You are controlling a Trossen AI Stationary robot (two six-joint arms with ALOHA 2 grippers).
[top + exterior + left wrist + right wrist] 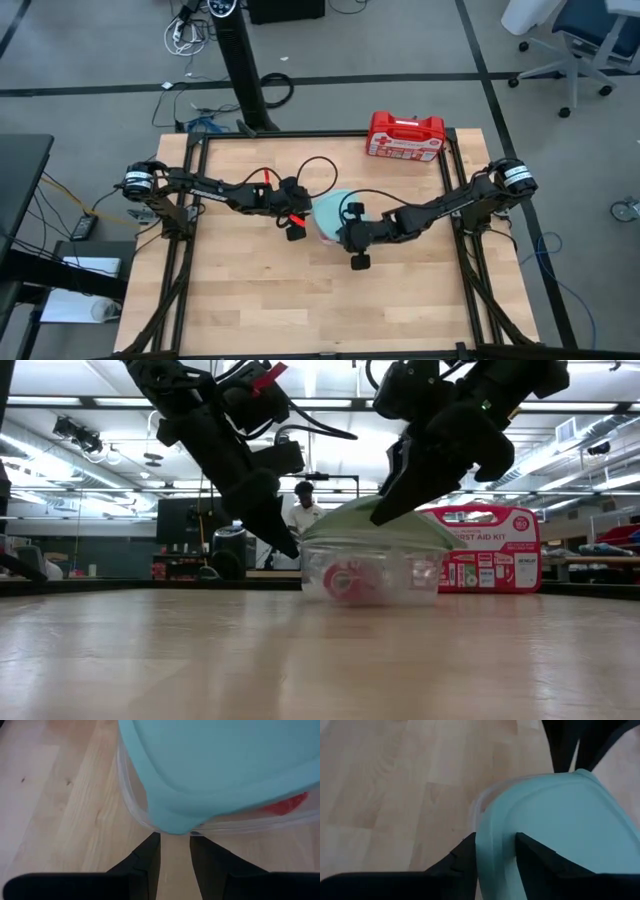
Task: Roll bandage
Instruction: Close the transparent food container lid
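A lab: rolling office chairs (565, 40), floor cables (190, 35), ceiling strip lights (90, 402).

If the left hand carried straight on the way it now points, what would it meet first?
Probably the teal lid on the clear container: its edge sits just ahead of the left hand. Depth is hard to judge.

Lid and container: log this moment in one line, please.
bandage: rolled, inside clear container | lid: tilted on top, unsealed | right gripper: straddling lid edge | left gripper: open at container's rim

Table (250, 300): container (372, 575), first-aid case (405, 136).
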